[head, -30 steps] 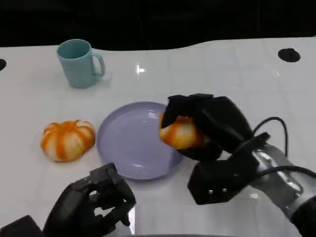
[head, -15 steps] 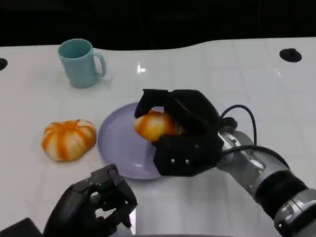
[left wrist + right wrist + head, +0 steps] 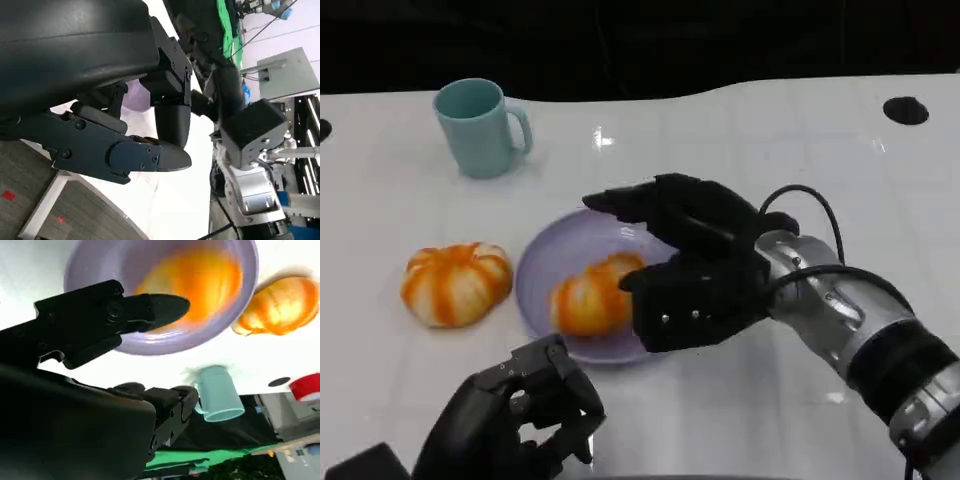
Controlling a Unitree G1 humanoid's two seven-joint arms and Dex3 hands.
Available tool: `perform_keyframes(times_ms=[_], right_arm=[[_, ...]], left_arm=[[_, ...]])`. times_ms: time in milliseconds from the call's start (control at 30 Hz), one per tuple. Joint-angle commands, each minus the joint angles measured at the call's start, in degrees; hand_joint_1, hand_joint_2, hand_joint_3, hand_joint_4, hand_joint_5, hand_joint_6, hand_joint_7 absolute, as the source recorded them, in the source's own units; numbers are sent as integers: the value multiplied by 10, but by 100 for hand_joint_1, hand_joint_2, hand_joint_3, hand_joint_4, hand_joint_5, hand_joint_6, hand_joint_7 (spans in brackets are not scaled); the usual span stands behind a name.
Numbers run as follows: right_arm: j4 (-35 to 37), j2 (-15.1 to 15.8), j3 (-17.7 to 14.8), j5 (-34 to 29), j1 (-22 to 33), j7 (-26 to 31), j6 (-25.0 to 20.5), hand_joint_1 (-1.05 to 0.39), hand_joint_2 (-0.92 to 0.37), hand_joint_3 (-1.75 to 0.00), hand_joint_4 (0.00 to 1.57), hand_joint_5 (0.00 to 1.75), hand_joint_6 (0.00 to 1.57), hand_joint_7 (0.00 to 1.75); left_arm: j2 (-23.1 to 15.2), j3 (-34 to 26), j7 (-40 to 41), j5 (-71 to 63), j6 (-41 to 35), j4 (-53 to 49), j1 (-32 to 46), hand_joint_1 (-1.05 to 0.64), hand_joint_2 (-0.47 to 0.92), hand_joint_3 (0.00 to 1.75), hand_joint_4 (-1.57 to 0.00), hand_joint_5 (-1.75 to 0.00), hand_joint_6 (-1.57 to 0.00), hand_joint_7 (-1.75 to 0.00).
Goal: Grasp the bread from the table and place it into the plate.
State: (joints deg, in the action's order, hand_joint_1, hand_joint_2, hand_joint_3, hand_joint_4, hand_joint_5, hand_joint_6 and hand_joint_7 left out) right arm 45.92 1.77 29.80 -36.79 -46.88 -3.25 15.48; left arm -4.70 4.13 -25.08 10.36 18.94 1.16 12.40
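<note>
An orange-and-white bread point(image 3: 588, 299) lies inside the lavender plate point(image 3: 542, 268), toward its near side; the right wrist view shows the bread point(image 3: 200, 284) on the plate point(image 3: 165, 342) too. My right hand point(image 3: 685, 262) hovers just right of and over the bread, fingers spread and holding nothing. In the right wrist view its fingers point(image 3: 125, 310) stand apart from the bread. My left hand point(image 3: 520, 420) hovers above the table's near edge, fingers curled in on nothing, as its fingers point(image 3: 150, 155) also show in the left wrist view.
A ribbed orange pumpkin-shaped piece point(image 3: 456, 283) lies on the white table left of the plate. A teal mug point(image 3: 480, 127) stands at the back left. A black round spot point(image 3: 905, 110) marks the far right.
My right hand carried the bread leftward over the plate, then let it go. The bread now lies in the plate and the fingers have spread apart. The left hand stayed put.
</note>
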Motion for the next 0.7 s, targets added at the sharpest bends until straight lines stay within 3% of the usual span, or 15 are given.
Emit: perform_keyframes(times_ms=[33, 367, 567, 700], right_arm=[[-53, 22, -4, 13, 29, -29, -2, -77, -92, -37, 1, 20, 16, 0], [-153, 55, -22, 28, 96, -35, 9, -72, -92, -33, 3, 30, 18, 1], [-221, 87, -53, 49, 164, -3, 57, -64, -92, -24, 0, 68, 28, 5], [-280, 110, -79, 58, 226, 21, 82, -59, -92, -22, 9, 77, 35, 8]], left_arm=[[-3, -2, 6, 5, -5, 9, 5, -53, 92, 32, -66, -175, -59, -155], [-5, -7, 4, 5, 7, -1, 3, -53, 92, 33, -68, -175, -59, -156], [-5, -12, 4, 11, -4, -3, -4, -53, 92, 31, -68, -175, -59, -156], [-6, -14, 0, 13, -4, -6, -6, -53, 92, 31, -68, -175, -58, -157]])
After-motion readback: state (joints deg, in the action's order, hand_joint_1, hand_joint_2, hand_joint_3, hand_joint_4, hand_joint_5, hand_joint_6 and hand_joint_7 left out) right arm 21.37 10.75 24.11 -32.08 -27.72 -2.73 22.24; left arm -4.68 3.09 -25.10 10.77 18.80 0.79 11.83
